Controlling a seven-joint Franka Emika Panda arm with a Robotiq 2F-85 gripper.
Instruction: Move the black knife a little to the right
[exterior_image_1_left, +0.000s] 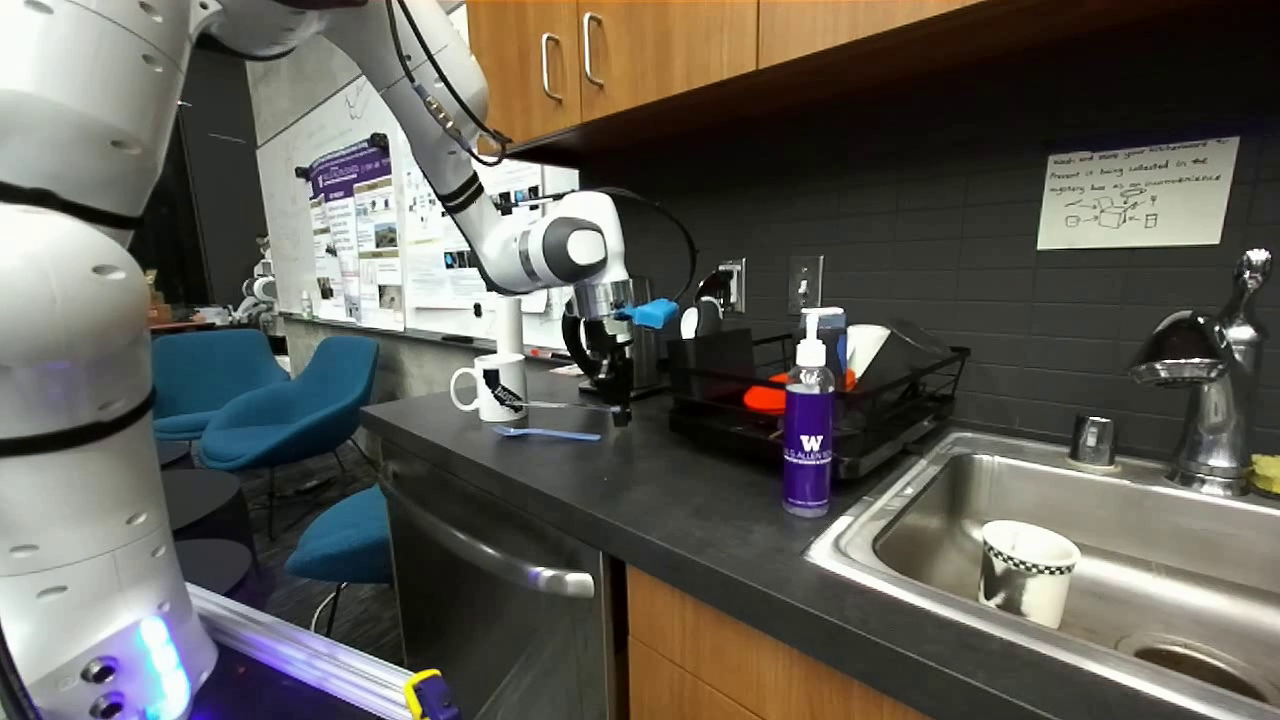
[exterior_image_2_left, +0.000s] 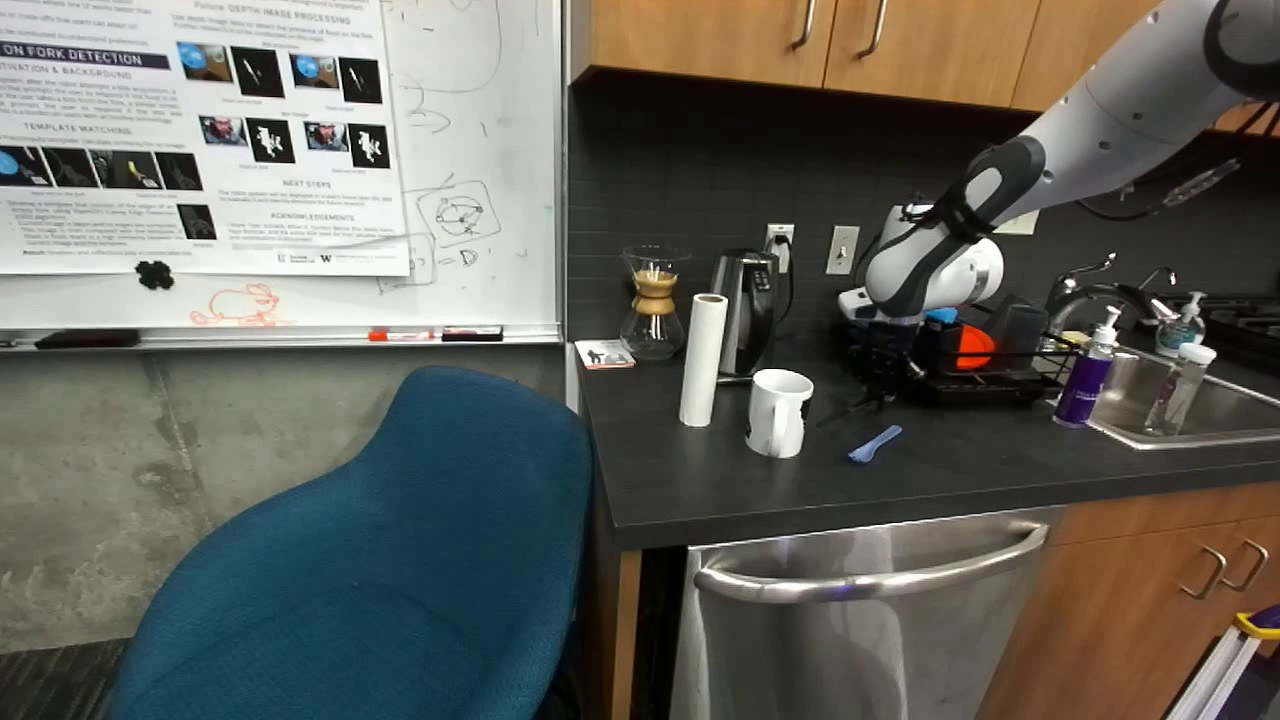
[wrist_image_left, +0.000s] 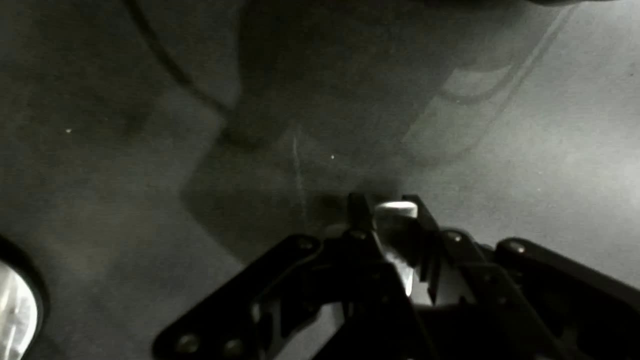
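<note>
Step in hand (judged): the release, just starting; the shift looks done. Your gripper (wrist_image_left: 386, 205) sits low over the worktop (exterior_image_1_left: 650, 480), farther from the front edge than the blue plastic fork (exterior_image_2_left: 875, 443). Jaws: nearly together, with the end of the black knife (wrist_image_left: 396, 220) filling the narrow gap. Reads as being let go; pad pressure isn't visible. The rest of the knife runs from the jaws toward the white mug (exterior_image_2_left: 778, 412) and the worktop's left end, about parallel to the fork. Whether it rests on the surface or hangs just above, you can't tell.

Next move calls for spreading the jaws further, then rising clear of the knife. Stay clear of the black dish rack (exterior_image_1_left: 725, 418), near on the sink side.

Views: the wrist view shows you the knife between the jaws. In an exterior view the knife (exterior_image_1_left: 565, 405) is a thin pale streak, and the handwritten sign (exterior_image_1_left: 1138, 193) above the back edge shows whole. An exterior view alone gives you the Chemex-style coffee maker (exterior_image_2_left: 654, 305) by the back left corner.
</note>
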